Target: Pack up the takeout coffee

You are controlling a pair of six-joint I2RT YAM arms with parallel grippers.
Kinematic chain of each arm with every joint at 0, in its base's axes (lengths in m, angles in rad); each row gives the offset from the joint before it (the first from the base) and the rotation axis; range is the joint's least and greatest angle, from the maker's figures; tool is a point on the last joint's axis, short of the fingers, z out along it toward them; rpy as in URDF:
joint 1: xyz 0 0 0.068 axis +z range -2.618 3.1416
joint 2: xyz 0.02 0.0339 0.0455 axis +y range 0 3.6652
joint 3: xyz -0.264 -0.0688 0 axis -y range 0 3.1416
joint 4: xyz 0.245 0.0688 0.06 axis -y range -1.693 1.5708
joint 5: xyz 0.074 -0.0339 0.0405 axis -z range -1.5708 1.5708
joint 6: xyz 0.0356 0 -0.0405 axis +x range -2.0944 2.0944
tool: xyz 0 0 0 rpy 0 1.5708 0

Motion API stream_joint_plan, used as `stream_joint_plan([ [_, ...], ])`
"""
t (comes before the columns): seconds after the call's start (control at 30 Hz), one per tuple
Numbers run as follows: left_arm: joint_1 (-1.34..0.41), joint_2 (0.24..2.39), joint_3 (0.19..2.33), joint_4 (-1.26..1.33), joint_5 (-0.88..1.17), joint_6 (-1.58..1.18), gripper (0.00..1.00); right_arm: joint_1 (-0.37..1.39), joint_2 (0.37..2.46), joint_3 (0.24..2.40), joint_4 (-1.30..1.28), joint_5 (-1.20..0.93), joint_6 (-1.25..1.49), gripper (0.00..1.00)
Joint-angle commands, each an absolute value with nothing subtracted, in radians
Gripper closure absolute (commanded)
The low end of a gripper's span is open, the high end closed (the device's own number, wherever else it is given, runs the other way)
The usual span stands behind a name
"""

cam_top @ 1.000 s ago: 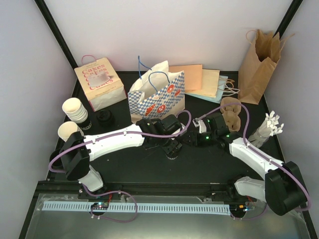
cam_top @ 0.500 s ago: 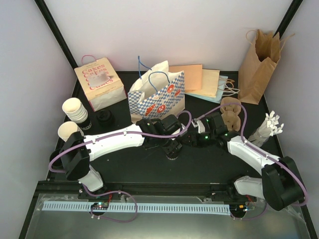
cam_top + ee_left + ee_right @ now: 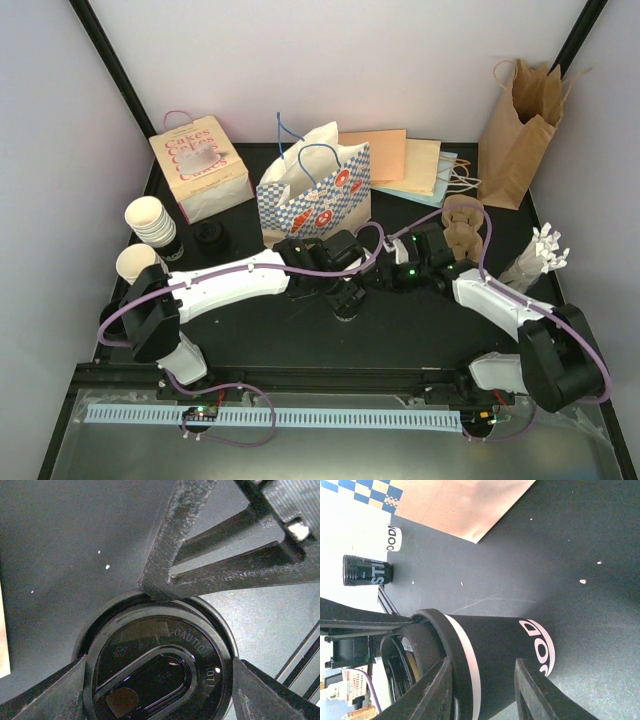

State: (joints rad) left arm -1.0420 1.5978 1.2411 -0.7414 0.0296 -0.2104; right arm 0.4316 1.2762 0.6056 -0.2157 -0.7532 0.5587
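**A:** Two grippers crowded one cup (image 3: 495, 645) in the middle of the table (image 3: 250, 335), just in front of the checked bag (image 3: 315, 195). What blocked the overhead view?

**B:** The left gripper (image 3: 345, 298) did; it sat right over the cup. Its wrist view showed its fingers (image 3: 50, 695) clamped on either side of the black lid (image 3: 155, 670), which sat on the cup's mouth.

**A:** And the right gripper (image 3: 482, 662)?

**B:** Jaws partly apart, laid against the cup's side, clasping nothing (one tip touched the lid's rim).

**A:** Around them?

**B:** Cream cups (image 3: 150, 222) and spare lids (image 3: 210, 238) stood far left, near the Cakes bag (image 3: 200, 165). Flat bags (image 3: 405, 160) lay at the back, a brown bag (image 3: 520, 125) stood in the far right corner, and a card carrier (image 3: 463, 225) sat near the right gripper.

**A:** Any change from a second before?

**B:** The right gripper had slid left, closer to the cup. The left had not moved.
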Motion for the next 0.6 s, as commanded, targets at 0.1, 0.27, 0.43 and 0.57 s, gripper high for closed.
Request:
stream_joint_plan([
  [0.1, -1.049, 1.615, 1.22, -0.752, 0.081, -0.202, 0.29, 0.436, 1.316, 0.614, -0.145, -0.764, 0.58, 0.62],
  [0.27, -1.049, 1.618, 1.214, -0.744, 0.083, -0.207, 0.29, 0.436, 1.316, 0.524, -0.113, -0.743, 0.568, 0.63],
  [0.43, -1.051, 1.623, 1.205, -0.737, 0.085, -0.21, 0.29, 0.452, 1.34, 0.406, -0.065, -0.681, 0.586, 0.66],
  [0.57, -1.051, 1.63, 1.212, -0.743, 0.087, -0.218, 0.29, 0.498, 1.332, 0.369, -0.074, -0.599, 0.593, 0.67],
])
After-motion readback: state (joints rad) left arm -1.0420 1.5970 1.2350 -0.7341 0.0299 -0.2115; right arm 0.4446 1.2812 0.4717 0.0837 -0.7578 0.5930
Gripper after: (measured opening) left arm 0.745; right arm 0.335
